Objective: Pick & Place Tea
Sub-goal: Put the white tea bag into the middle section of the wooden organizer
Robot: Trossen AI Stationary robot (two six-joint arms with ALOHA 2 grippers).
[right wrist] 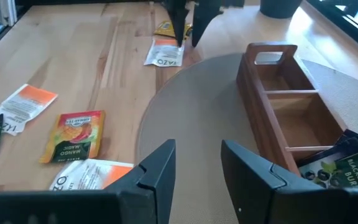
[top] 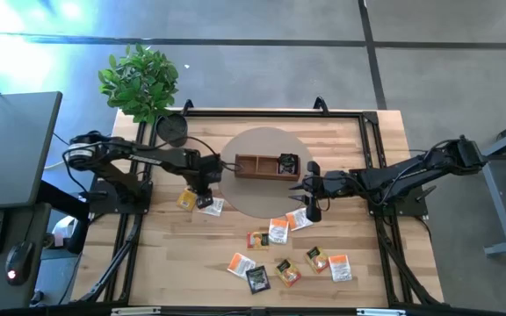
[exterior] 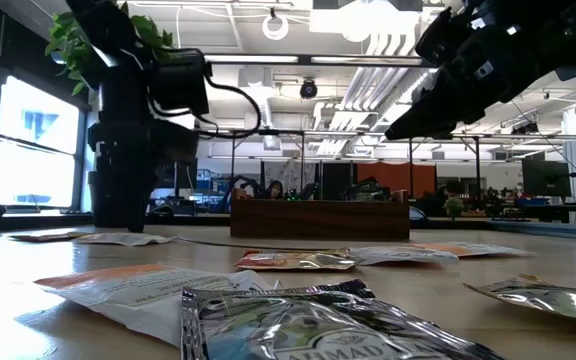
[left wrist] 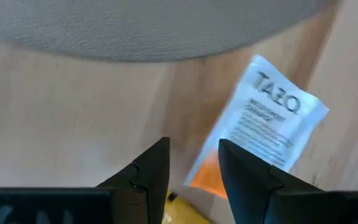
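Packets of tea lie scattered over the wooden surface [top: 358,254]. In the high view two sit by the left claw [top: 202,195]: a yellow packet [top: 186,200] and a white-and-orange packet [top: 212,206], the claw right over them. Eight more are spread across the nearer half: three near the round grey mat [top: 262,171], namely a yellow one [top: 257,239] and two white-and-orange ones [top: 278,230] [top: 299,219], then a row of five, white-and-orange [top: 241,264], black [top: 257,279], yellow [top: 287,272], yellow [top: 316,258] and white-and-orange [top: 339,268]. Black packets stand in the right end compartment of the wooden tray [top: 255,167], which rests on the mat; the other two compartments hold nothing.

Left claw's fingers [left wrist: 149,171] are spread slightly, pointing down at the white-and-orange packet [left wrist: 263,127] beside the mat's edge, holding nothing. Right claw [top: 307,190] hovers just off the tray's right end, fingers [right wrist: 160,165] parted and empty.

A potted plant [top: 140,81] and a dark round pot [top: 171,128] stand at the far left corner, clear of the packets.
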